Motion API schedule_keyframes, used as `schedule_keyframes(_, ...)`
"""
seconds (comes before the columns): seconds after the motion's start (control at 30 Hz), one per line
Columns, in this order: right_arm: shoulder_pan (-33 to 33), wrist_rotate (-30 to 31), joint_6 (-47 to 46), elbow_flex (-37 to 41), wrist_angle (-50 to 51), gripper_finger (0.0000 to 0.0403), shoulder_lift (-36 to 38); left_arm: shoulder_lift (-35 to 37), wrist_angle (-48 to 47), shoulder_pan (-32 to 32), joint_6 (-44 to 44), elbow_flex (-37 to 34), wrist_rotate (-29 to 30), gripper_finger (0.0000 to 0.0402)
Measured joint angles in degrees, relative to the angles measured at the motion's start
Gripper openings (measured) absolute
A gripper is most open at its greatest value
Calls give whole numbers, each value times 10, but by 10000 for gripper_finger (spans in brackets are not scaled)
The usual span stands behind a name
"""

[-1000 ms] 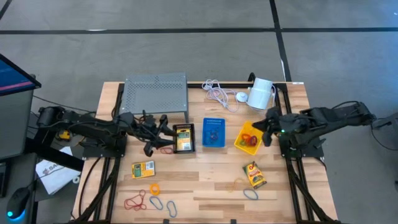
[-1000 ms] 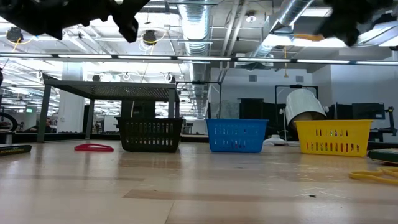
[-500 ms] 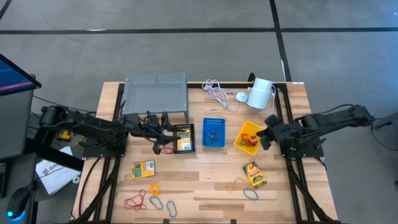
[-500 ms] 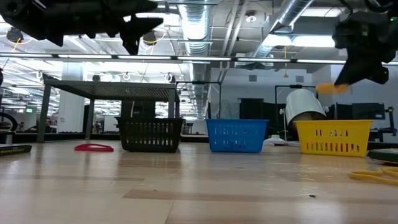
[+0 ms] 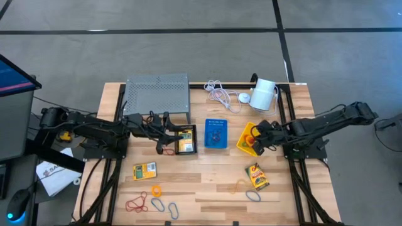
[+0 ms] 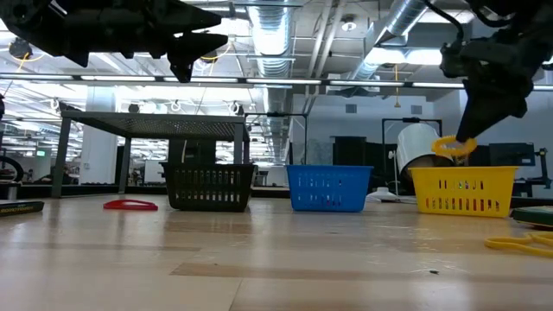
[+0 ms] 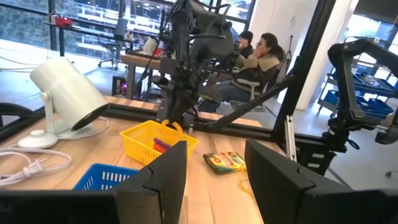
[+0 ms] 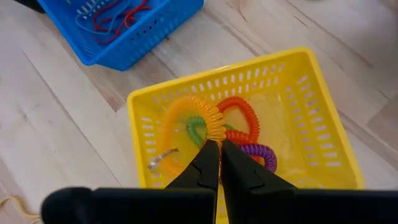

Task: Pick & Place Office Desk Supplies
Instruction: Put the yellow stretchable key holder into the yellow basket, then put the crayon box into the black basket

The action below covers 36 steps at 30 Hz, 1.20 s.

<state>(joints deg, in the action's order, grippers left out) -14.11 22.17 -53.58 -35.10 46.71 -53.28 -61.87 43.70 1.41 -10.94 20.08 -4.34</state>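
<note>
Right hand (image 8: 219,147) is pinching an orange coil (image 8: 193,119) between clenched fingers (image 8: 204,163), holding it over the yellow bin (image 8: 323,134). Inside that bin a red coil (image 8: 241,113), a green coil (image 8: 197,129) and a purple coil (image 8: 260,152) are lying together. From the low camera the orange coil (image 6: 454,145) is hanging just above the bin's rim (image 6: 462,173). From overhead, the right hand (image 5: 259,139) is sitting over the yellow bin (image 5: 246,144), which is standing toward the bench's (image 5: 207,182) right edge.

Left hand (image 5: 164,133) is hovering beside the black bin (image 5: 186,139), near the left half of the bench; its fingers (image 7: 152,180) are standing apart with nothing visible between them.

A yellow packet (image 5: 186,139) is lying inside the black bin. The blue bin (image 5: 216,134) is standing between the black and yellow ones, holding thin loops. A red loop (image 5: 168,150) is lying on the bench just beside the black bin.

Another packet (image 5: 145,170) is lying toward the front left, and a third (image 5: 257,176) toward the front right. Near the front edge, red (image 5: 135,204), orange (image 5: 156,190) and blue loops (image 5: 173,211) are lying scattered on the left, with a blue loop (image 5: 253,196) on the right.
</note>
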Motion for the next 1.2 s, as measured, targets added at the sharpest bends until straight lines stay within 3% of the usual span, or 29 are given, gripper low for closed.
schedule_keyframes(0.23,6,1,10,-6,11,4,-37,0,2,0,-4,0,0,158)
schedule_keyframes(0.73,40,-3,32,-7,33,55,-37,0,2,0,-4,0,0,158)
schedule_keyframes(0.93,41,-56,41,6,26,133,-39,0,2,0,-4,0,0,158)
schedule_keyframes(1.1,41,-35,28,6,17,214,-41,0,2,0,-4,0,0,158)
schedule_keyframes(1.2,35,-24,28,6,6,233,-34,0,2,0,-5,0,0,158)
